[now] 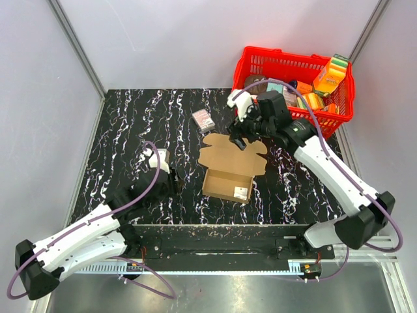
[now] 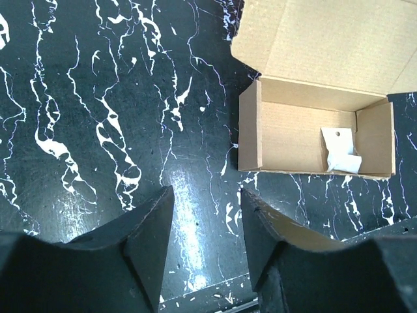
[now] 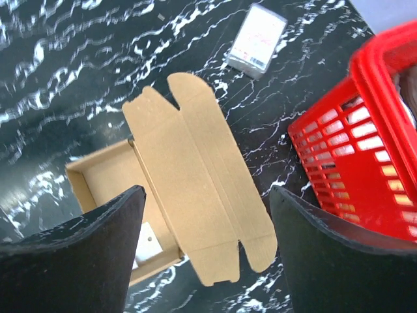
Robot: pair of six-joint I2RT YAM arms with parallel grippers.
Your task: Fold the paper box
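Observation:
The brown paper box sits mid-table with its tray formed and its lid flap lying open toward the back. A white tag lies inside the tray. My right gripper is open above the lid's far edge; in the right wrist view the lid lies between and below my fingers. My left gripper is open and empty over bare table, left of the box; its wrist view shows the box tray at upper right.
A red basket holding colourful grocery packs stands at the back right, also in the right wrist view. A small white-and-pink carton lies behind the box. Grey walls enclose the black marbled table.

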